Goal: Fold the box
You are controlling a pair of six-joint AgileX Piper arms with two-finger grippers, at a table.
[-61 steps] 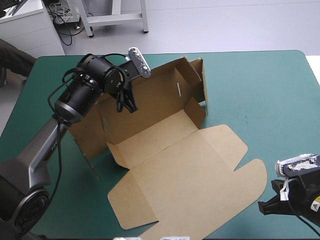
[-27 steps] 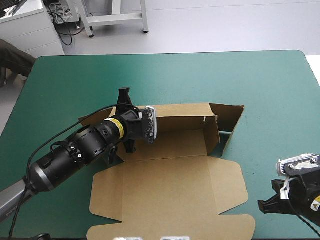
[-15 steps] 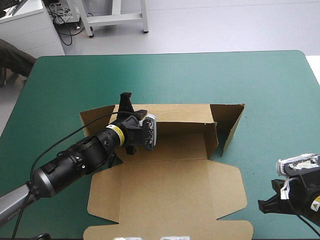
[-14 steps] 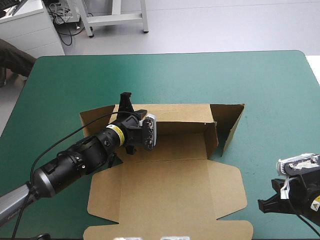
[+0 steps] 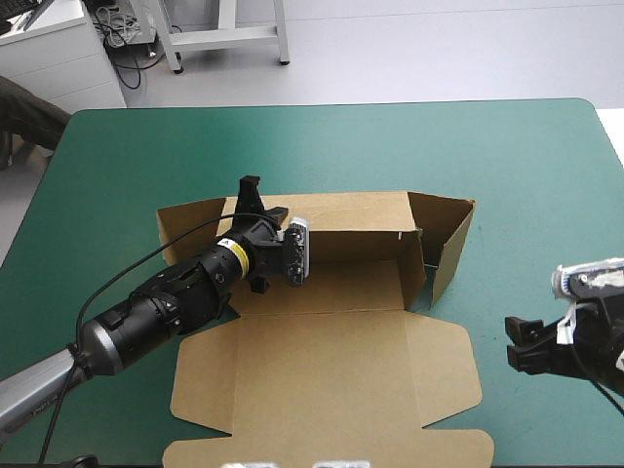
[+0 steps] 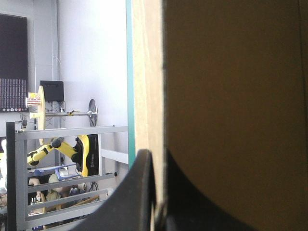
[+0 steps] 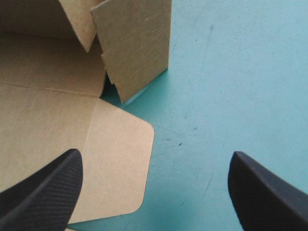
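Note:
The brown box (image 5: 322, 380) lies in the middle of the table, its lid flat toward the near edge and its back wall (image 5: 351, 216) raised. An end flap (image 5: 450, 239) stands up at the right, angled outward. My left gripper (image 5: 251, 193) is shut on the top edge of the back wall near its left end; in the left wrist view its black fingers (image 6: 137, 192) pinch the board (image 6: 231, 96). My right gripper (image 5: 524, 343) hovers open off the box's right side. Ahead of its spread fingertips (image 7: 155, 156) are the lid's rounded flap (image 7: 118, 163) and the standing end flap (image 7: 139, 48).
Bare teal-green cover (image 5: 439, 146) stretches beyond the box to the far edge and along the right side (image 5: 546, 224). The lid's front flap reaches almost to the near table edge (image 5: 331, 450).
The box has swung from a diagonal to square with the table, its back wall held up by the left gripper. The right gripper has opened and shifted slightly.

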